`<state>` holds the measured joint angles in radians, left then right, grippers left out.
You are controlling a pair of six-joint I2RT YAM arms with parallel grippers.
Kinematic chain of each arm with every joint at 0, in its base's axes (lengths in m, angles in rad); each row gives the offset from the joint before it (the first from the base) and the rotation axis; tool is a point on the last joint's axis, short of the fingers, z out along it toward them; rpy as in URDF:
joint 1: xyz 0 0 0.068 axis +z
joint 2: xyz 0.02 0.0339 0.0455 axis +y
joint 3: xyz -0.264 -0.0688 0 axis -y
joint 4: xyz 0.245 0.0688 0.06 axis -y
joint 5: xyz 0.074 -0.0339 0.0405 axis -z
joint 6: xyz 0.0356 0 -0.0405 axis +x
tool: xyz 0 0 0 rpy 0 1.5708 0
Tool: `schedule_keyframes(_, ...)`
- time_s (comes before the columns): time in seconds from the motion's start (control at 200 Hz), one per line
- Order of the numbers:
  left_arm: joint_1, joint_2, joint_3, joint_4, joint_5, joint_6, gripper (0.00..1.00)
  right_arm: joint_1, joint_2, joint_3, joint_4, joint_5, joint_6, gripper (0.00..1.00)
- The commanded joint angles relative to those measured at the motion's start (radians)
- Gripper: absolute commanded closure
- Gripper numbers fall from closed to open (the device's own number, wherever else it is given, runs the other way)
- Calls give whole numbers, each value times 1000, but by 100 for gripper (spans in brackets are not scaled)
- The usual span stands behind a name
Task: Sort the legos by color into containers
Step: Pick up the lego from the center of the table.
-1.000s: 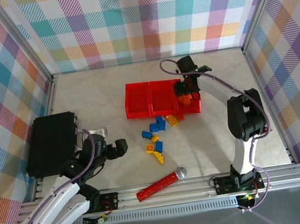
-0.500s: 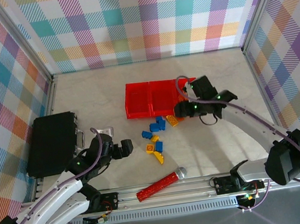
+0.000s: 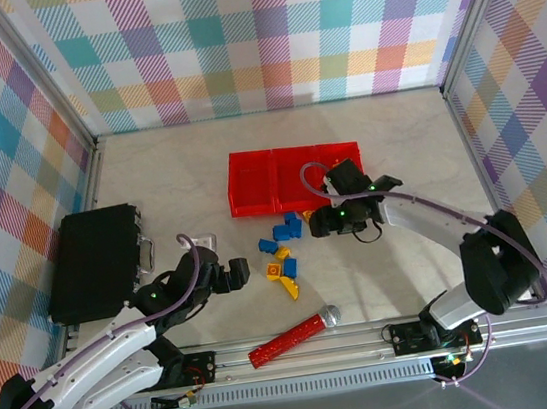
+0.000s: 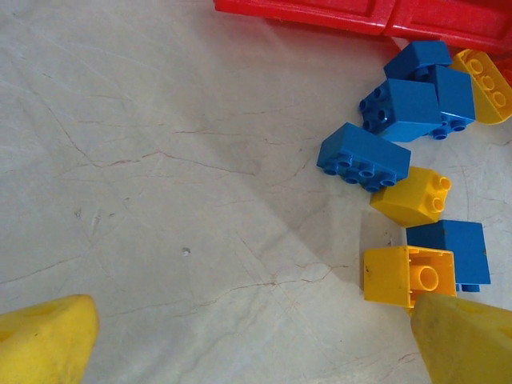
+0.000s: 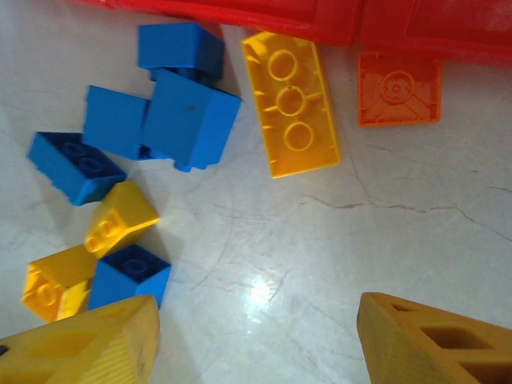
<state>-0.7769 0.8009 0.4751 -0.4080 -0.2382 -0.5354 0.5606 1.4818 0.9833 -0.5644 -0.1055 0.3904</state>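
The legos (image 3: pixel 282 252) lie loose on the table in front of the three joined red containers (image 3: pixel 250 182). In the right wrist view a long yellow brick (image 5: pixel 291 104), an orange brick (image 5: pixel 398 88) and blue bricks (image 5: pixel 189 117) lie just below the containers' red wall (image 5: pixel 336 18). My right gripper (image 3: pixel 318 222) hangs open over bare table beside them, nothing between its fingertips (image 5: pixel 436 340). My left gripper (image 3: pixel 239 273) stands open, just left of the pile. Its wrist view has blue bricks (image 4: pixel 400 108) and a yellow brick (image 4: pixel 406 276) beside its right fingertip (image 4: pixel 468 336).
A black box (image 3: pixel 94 260) sits at the left edge. A long red studded stick with a silver ball end (image 3: pixel 293 337) lies near the front rail. Checked walls close off the back and both sides.
My right arm has swung down from above the right container to the table in front of it, its jaws widening. My left gripper has moved right, nearer the pile.
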Motion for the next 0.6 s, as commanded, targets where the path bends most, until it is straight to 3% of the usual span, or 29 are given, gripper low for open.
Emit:
schedule_keyframes(0.0,-13,-18,2,12,-33,-14,0,1,64,58,27,36,-49,33)
schedule_keyframes(0.595,-12,-102,-46,23,-65,-32,0,2,283,205,9,81,-134,33)
